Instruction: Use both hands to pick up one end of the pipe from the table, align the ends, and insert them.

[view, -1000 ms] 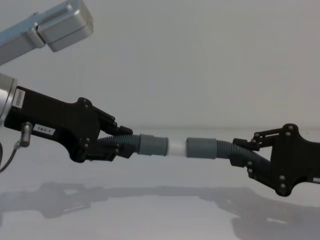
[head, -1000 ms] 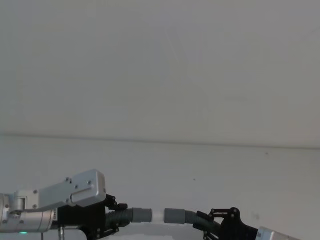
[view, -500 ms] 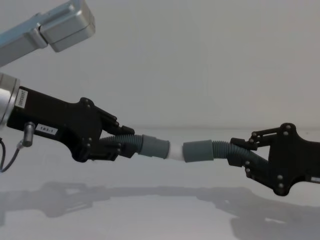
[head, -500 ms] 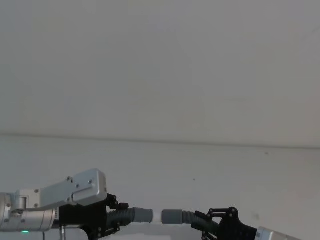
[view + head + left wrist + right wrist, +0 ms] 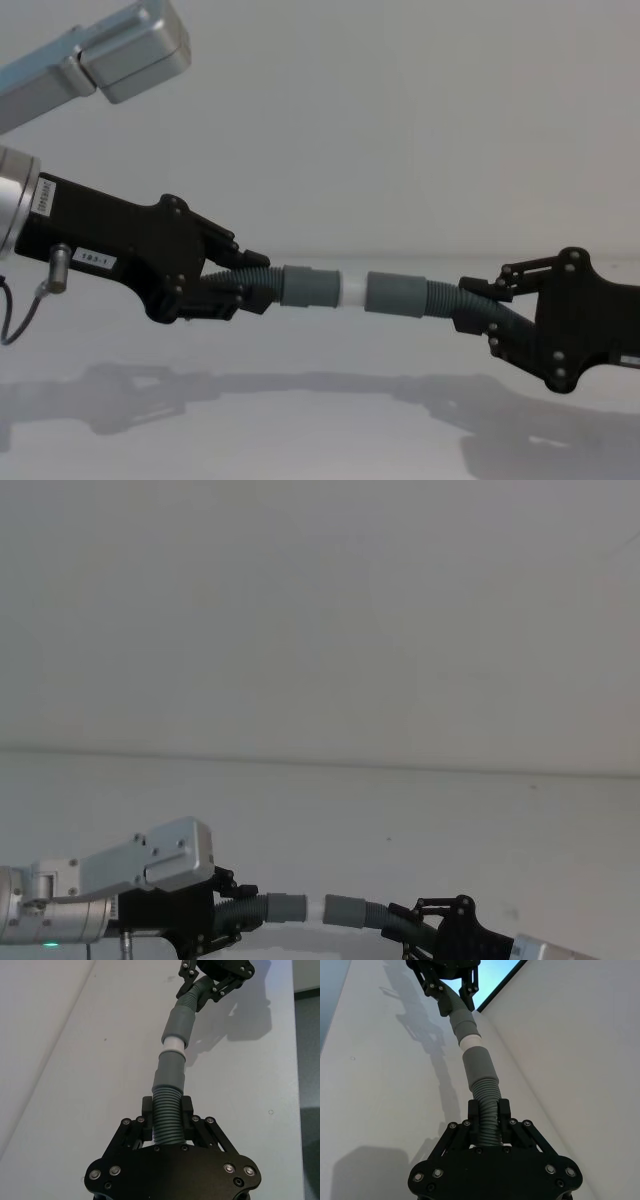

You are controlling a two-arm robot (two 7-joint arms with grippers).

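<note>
I am holding both hose pieces up above the white table, one in each tool, with their ends facing each other between my two arms. My left tool is reaching in from the left of the chest view, its black fingers pinching the ribbed body of the left hose piece, which is sticking out of it toward the middle. That piece is ending in a smooth grey cuff with a narrower white tip. My right tool is coming in from the lower right, its fingers pressing on the ribs of the right hose piece, whose wider plain grey cuff is pointing back at the white tip. In the chest view the white tip is meeting the mouth of the wide cuff, with a band of white showing between the two grey cuffs; I cannot tell how far the tip is sitting inside. The two pieces are lying nearly in one line, the right one sloping slightly down toward my right tool. In the head view the same pair is sitting low at the near edge, the left tool and right tool on either side of the joined ends, and both tools are casting soft shadows on the table below.
</note>
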